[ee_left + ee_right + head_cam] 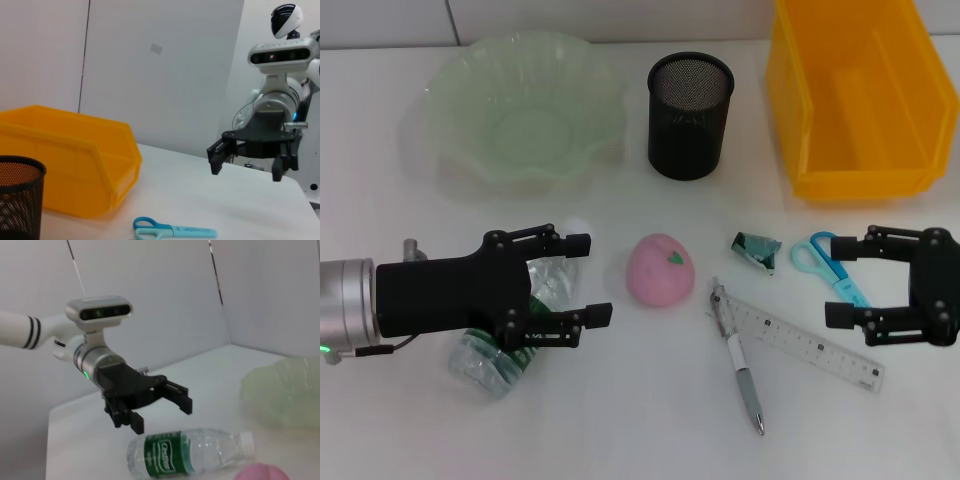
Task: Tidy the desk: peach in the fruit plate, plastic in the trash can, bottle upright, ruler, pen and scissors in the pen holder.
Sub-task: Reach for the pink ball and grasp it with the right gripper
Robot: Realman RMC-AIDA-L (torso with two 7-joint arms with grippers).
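While the bottle (510, 340) lies on its side at the near left of the counter (620, 420), its white cap pointing toward the peach (660, 270), the left end effector (578, 280) hovers just over it with its fingers spread wide and nothing between them. The right wrist view confirms this — the fingers hang above the label end with a clear gap to the plastic. But the step in hand looks like the right arm's: reach toward the green scrap and scissors.

Nothing else seems done yet. The peach sits mid-counter, apart from the plate (525, 105) at the far left. A crumpled green scrap of plastic (757, 250) lies just right of the peach; the scissors (830, 268) lie beside it, with the right end effector (845, 280) over their blade end — also wide open and empty. The ruler (805, 343) and pen (738, 355) lie nearer, touching where they cross. The holder (690, 115) and yellow can (855, 95) stand empty at the back.

Next, I judge, the right arm needs to move in toward the green scrap and scissors, then close its fingers. A round bottle may roll when the left fingers meet it later.
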